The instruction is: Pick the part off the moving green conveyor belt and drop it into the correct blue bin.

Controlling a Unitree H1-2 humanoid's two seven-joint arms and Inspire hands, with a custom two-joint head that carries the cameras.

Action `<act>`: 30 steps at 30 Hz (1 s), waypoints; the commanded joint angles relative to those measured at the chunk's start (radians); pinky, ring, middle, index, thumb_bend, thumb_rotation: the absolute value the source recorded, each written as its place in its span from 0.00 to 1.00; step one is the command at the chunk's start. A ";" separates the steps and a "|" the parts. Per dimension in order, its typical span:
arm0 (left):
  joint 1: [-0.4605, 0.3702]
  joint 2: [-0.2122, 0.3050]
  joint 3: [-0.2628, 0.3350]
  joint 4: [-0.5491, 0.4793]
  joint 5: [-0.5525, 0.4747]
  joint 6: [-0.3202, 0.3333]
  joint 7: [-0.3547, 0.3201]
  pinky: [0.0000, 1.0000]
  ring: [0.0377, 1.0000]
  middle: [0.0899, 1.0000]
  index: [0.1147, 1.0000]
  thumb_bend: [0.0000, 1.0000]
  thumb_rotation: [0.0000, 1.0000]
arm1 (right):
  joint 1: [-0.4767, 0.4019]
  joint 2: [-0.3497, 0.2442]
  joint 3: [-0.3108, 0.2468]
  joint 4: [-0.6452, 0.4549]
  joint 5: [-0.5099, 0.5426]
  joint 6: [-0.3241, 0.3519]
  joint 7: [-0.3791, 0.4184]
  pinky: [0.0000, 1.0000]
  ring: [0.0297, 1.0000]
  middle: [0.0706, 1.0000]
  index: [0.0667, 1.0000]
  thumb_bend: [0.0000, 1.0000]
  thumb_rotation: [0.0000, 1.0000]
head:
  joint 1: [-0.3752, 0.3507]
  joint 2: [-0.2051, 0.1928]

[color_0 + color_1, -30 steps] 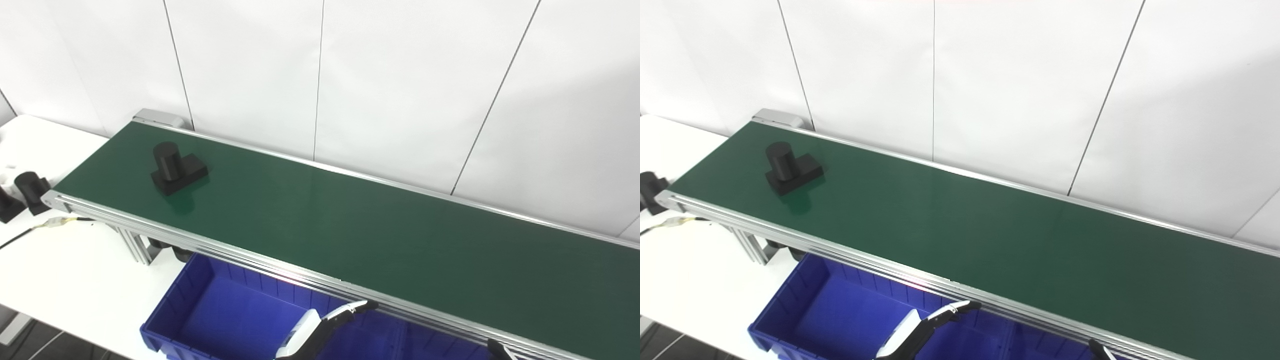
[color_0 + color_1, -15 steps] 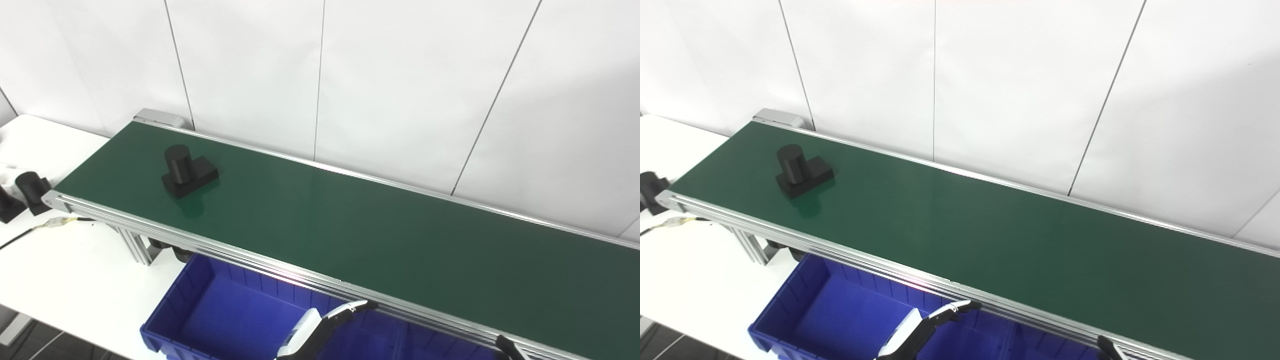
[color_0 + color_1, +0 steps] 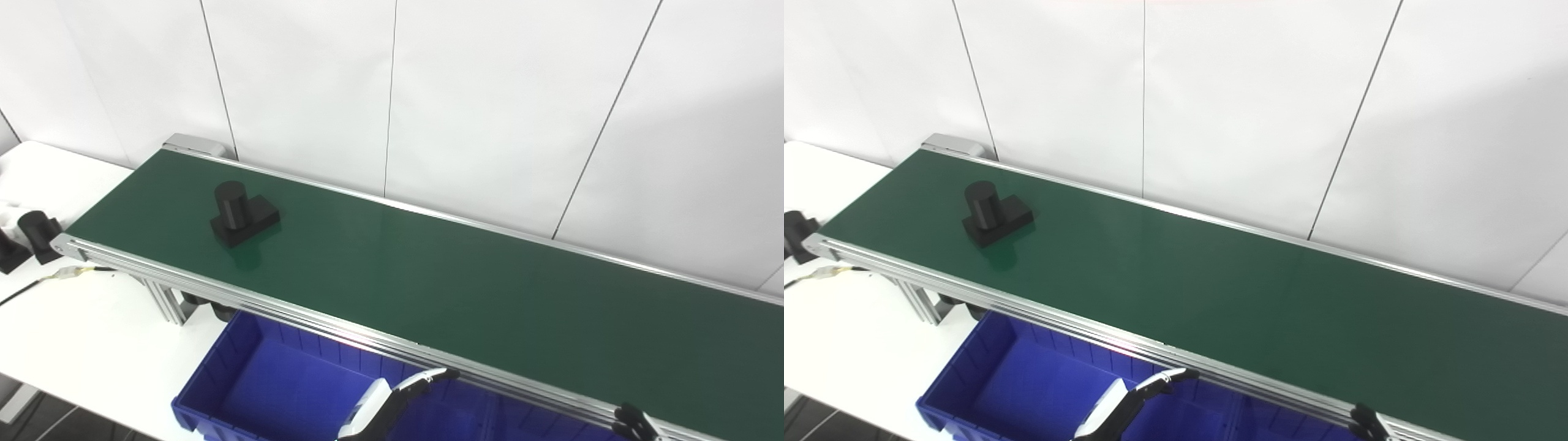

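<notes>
A black part, an upright cylinder on a flat rectangular base, sits on the green belt near its left end, about midway between the front edge and the back edge. A blue bin stands below the belt's front rail. The left hand hangs over the bin just in front of the rail, fingers stretched out and holding nothing. Only the dark fingertips of the right hand show at the rail near the bottom edge; I cannot tell whether that hand is spread or curled. More black parts lie on the white table off the belt's left end.
</notes>
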 commanded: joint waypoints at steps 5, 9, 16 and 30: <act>-0.025 -0.019 0.000 -0.020 0.014 -0.029 0.022 0.82 0.87 0.87 0.83 0.90 0.35 | 0.001 0.015 -0.025 -0.122 -0.010 -0.055 -0.023 0.70 0.79 0.82 0.83 0.96 0.31 | -0.002 0.006; -0.027 -0.025 0.004 -0.019 0.017 -0.034 0.026 0.82 0.87 0.86 0.83 0.90 0.34 | -0.005 0.022 -0.034 -0.151 -0.052 -0.059 -0.039 0.69 0.78 0.81 0.83 0.94 0.32 | -0.006 0.006; -0.034 -0.024 0.000 -0.011 0.005 -0.036 0.025 0.83 0.87 0.87 0.83 0.89 0.34 | -0.036 0.026 -0.059 -0.224 -0.082 -0.028 -0.037 0.68 0.78 0.82 0.82 0.96 0.36 | -0.013 0.007; -0.044 -0.031 -0.020 0.011 0.003 -0.039 0.043 0.84 0.87 0.87 0.84 0.89 0.34 | -0.143 -0.007 -0.092 -0.285 -0.118 0.133 0.002 0.69 0.80 0.82 0.83 0.98 0.36 | -0.014 0.001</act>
